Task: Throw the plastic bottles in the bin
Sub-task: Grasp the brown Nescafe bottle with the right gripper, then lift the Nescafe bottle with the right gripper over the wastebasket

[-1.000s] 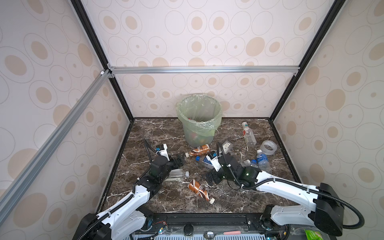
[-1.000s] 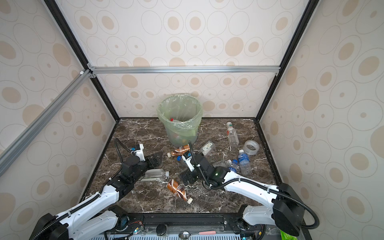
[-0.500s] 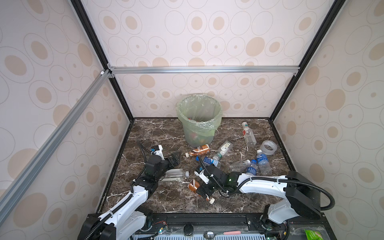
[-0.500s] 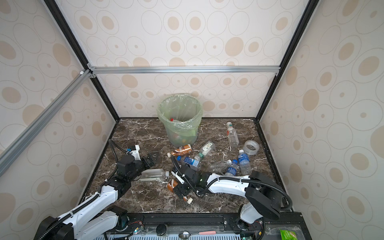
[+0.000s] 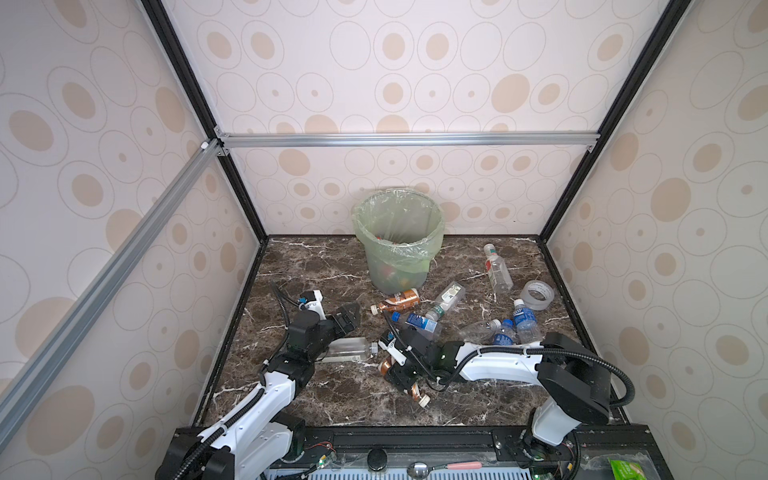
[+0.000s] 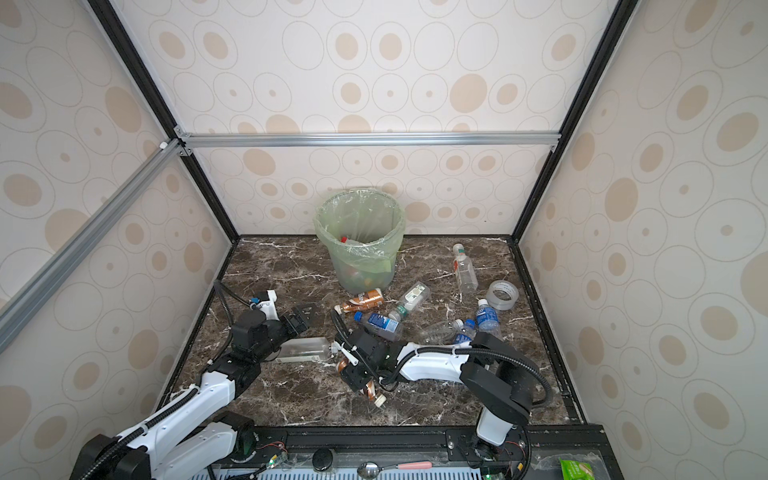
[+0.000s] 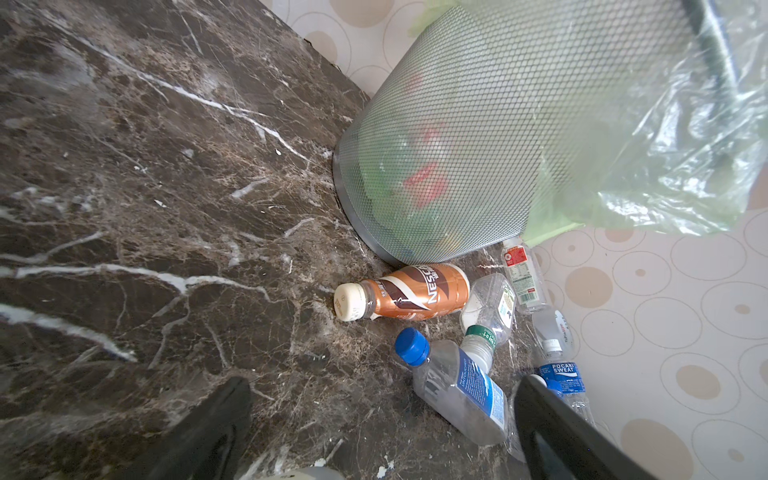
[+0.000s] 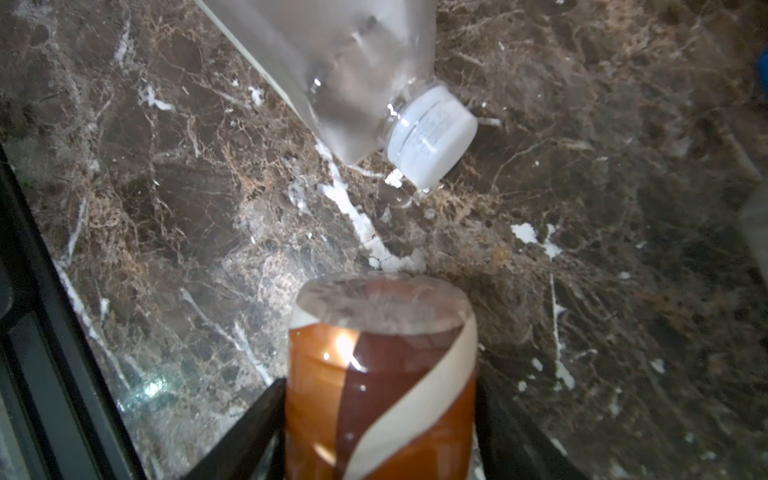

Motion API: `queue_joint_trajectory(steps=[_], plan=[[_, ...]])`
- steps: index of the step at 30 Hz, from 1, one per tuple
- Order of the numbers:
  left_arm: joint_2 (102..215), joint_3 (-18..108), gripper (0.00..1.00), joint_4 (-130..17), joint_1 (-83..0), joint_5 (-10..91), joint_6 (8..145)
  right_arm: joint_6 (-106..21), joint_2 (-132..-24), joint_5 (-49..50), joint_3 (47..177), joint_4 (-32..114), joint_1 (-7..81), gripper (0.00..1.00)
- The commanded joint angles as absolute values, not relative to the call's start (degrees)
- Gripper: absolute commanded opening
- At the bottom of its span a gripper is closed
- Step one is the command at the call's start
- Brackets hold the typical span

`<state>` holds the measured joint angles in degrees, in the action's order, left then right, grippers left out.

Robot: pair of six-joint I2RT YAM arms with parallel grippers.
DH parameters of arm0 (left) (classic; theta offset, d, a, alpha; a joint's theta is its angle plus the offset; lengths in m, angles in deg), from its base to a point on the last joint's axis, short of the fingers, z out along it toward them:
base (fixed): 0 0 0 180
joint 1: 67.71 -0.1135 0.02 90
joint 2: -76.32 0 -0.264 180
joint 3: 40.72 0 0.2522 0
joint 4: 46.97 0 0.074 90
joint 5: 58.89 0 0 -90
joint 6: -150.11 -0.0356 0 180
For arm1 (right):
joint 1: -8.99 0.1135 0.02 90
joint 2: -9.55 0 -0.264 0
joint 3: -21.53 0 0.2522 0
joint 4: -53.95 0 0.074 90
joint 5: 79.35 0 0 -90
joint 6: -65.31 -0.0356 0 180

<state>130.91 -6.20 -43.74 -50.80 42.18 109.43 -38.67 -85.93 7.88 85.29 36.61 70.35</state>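
Brown-labelled bottle (image 8: 382, 332) is sitting between the fingers of my right hand (image 8: 380, 415), which is still closing around it, low over the table (image 8: 623, 249); a clear white-capped bottle (image 8: 345, 62) is lying just beyond; my left hand (image 5: 348, 316) is hovering near it, spread wide, holding nothing; the bin (image 5: 395, 266) is standing by the far wall, loose bottles (image 5: 415, 322) lying near its foot.

White-shelled left arm (image 5: 266, 399) and right arm (image 5: 498, 368) with black joints; black ribbed cables (image 5: 628, 384) loop alongside; left claw (image 5: 351, 318) and right claw (image 5: 403, 382) are black.
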Motion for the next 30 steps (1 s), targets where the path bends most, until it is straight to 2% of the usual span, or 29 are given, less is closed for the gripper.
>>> queue_joint_trajectory(steps=[1,8,20,26,30], plan=[[129.76,-6.56,0.99,-42.81,-51.44,42.27,109.94,-38.79,-87.19,9.13,86.80,35.98,70.78,0.63],[129.85,-7.27,0.99,-41.93,-51.60,42.55,109.86,-37.90,-86.34,11.64,87.61,35.43,70.77,0.46],[128.64,-1.21,0.99,-46.29,-51.62,43.64,109.28,-32.39,-74.53,15.71,98.97,27.39,63.46,0.46],[131.77,8.76,0.99,-52.24,-51.71,45.31,107.98,-29.92,-70.24,19.03,109.80,24.89,58.98,0.45],[135.53,19.27,0.99,-58.20,-51.71,47.13,101.58,-26.42,-68.43,22.13,116.08,28.19,56.56,0.45]])
